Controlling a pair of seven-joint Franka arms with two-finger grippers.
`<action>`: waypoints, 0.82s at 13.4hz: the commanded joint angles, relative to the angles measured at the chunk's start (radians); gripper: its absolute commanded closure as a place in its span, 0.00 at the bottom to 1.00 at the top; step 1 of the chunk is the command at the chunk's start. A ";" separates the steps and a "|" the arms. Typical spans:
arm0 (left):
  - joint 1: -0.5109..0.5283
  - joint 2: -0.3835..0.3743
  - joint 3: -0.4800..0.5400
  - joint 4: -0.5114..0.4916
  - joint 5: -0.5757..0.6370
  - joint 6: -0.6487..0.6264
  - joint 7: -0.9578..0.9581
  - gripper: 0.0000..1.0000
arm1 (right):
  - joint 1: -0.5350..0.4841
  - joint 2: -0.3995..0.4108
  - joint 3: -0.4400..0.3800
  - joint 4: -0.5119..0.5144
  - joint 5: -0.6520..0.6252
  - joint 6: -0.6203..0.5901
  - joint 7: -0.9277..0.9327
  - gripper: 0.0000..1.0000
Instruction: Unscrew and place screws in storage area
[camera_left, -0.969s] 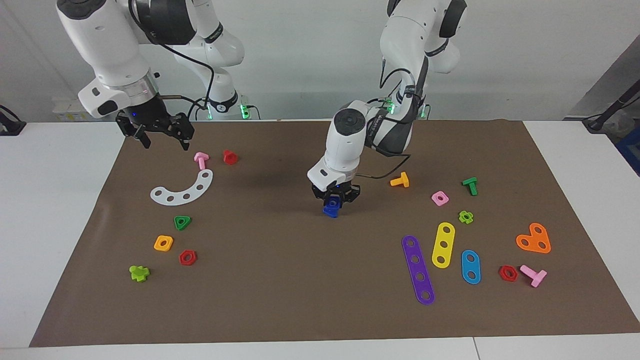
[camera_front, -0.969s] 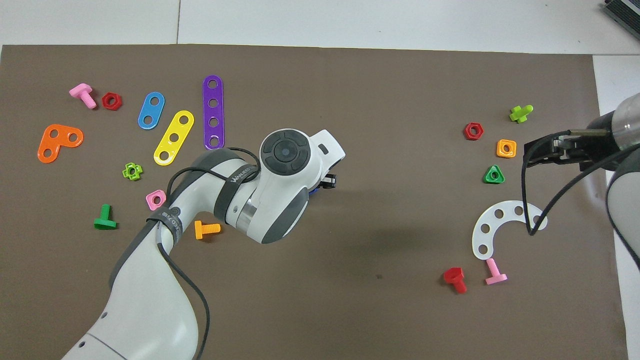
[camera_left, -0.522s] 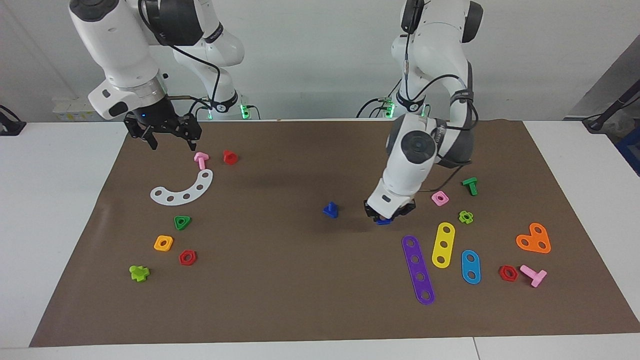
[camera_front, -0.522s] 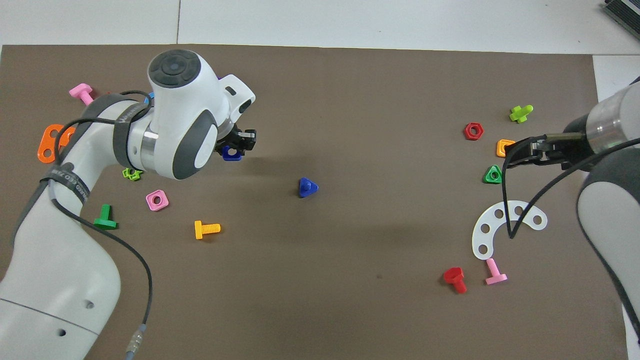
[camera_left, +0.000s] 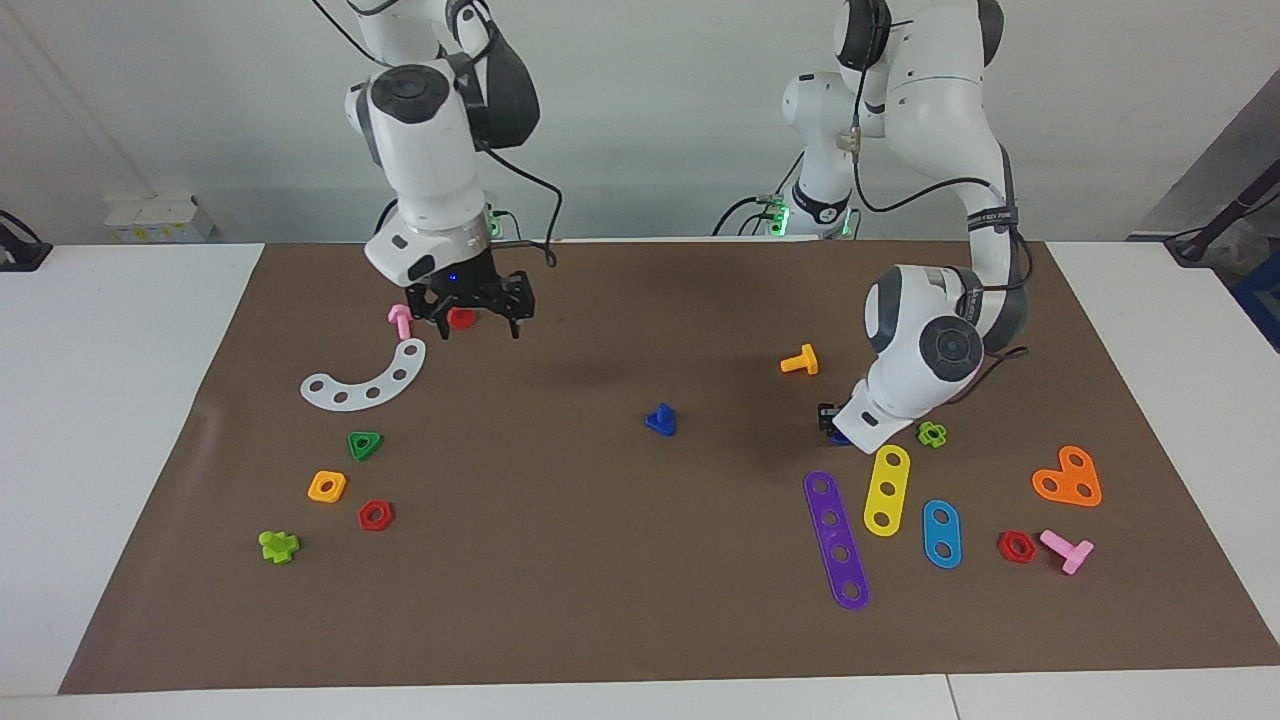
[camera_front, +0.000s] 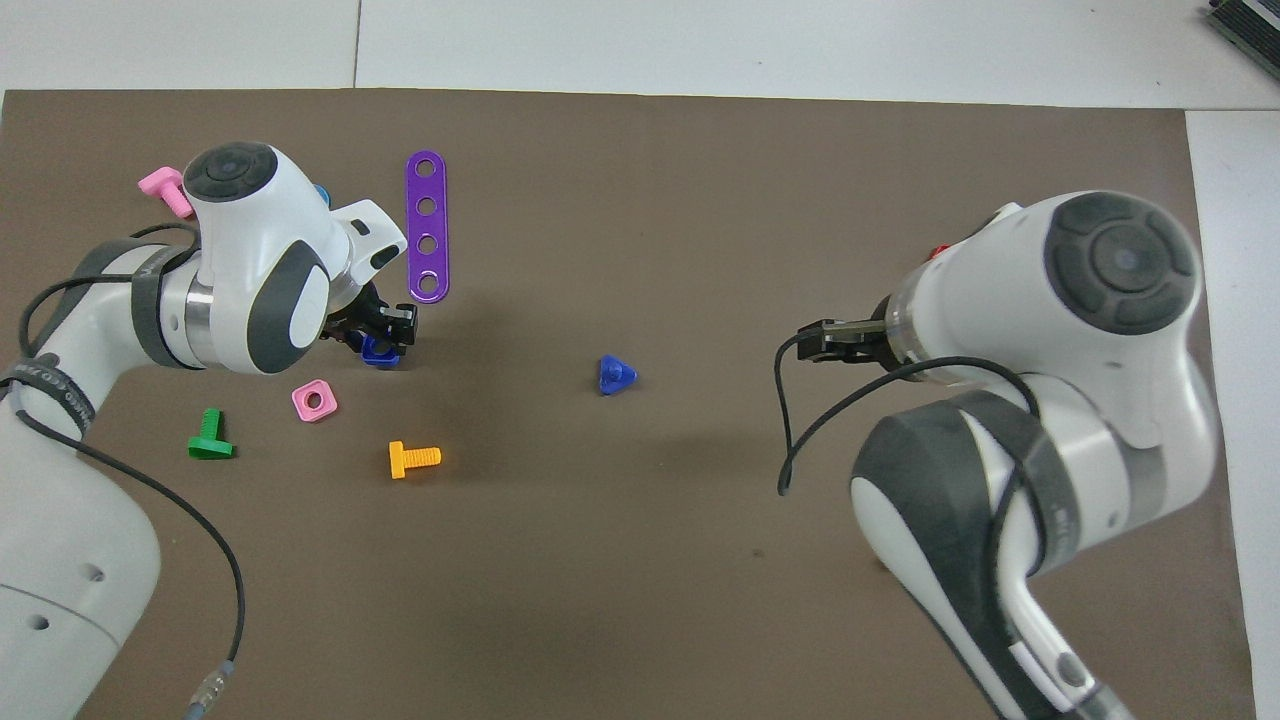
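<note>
A dark-blue screw (camera_left: 660, 420) (camera_front: 615, 375) with a triangular head lies alone in the middle of the brown mat, and no gripper touches it. My left gripper (camera_left: 830, 425) (camera_front: 385, 335) is low at a blue square nut (camera_left: 842, 438) (camera_front: 380, 351), beside the purple strip (camera_left: 836, 540) and the yellow strip (camera_left: 886, 489). Its wrist hides the grip in the facing view. My right gripper (camera_left: 477, 325) hangs open high over bare mat, between the blue screw and a white arc. It holds nothing.
Toward the right arm's end lie a white arc (camera_left: 365, 380), a green triangular nut (camera_left: 365, 444), an orange nut (camera_left: 327, 486) and a red nut (camera_left: 375, 515). Toward the left arm's end lie an orange screw (camera_left: 800, 361), a blue strip (camera_left: 941, 533) and an orange heart plate (camera_left: 1068, 478).
The left arm carried the blue nut away from the screw in the middle to the strips at its own end. The right arm swung in from the mat's edge toward the screw in the middle.
</note>
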 joint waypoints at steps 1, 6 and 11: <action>-0.002 -0.046 0.000 -0.043 0.019 0.028 0.002 0.00 | 0.100 0.093 -0.004 -0.002 -0.011 0.115 0.131 0.02; 0.112 -0.078 0.000 0.125 0.011 -0.151 0.008 0.00 | 0.194 0.225 -0.004 0.040 -0.043 0.247 0.265 0.11; 0.170 -0.291 0.006 0.034 0.020 -0.288 0.004 0.00 | 0.234 0.359 -0.004 0.173 -0.043 0.247 0.273 0.14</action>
